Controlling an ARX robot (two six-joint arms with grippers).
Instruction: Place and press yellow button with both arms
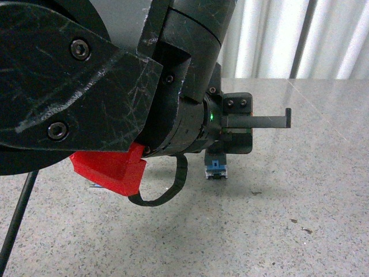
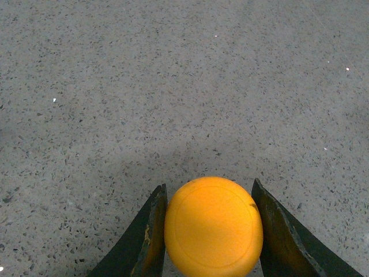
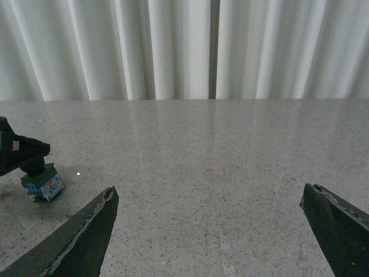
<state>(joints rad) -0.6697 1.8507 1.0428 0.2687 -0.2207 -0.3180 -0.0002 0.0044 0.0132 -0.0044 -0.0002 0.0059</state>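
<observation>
- The yellow button [image 2: 213,228] sits between the two fingers of the left claw [image 2: 209,186], which is clenched on its cap from both sides.
- In the front view its blue-grey block [image 1: 217,169] is under the claw, low at the grey speckled worktop [image 1: 288,219]; if it touches there, I cannot tell.
- The left arm [image 1: 86,86] fills the near left of the front view, with its claw pointing down.
- The right claw [image 3: 209,187] is released, its fingers wide apart, low over the worktop and facing a white curtain [image 3: 144,46].
</observation>
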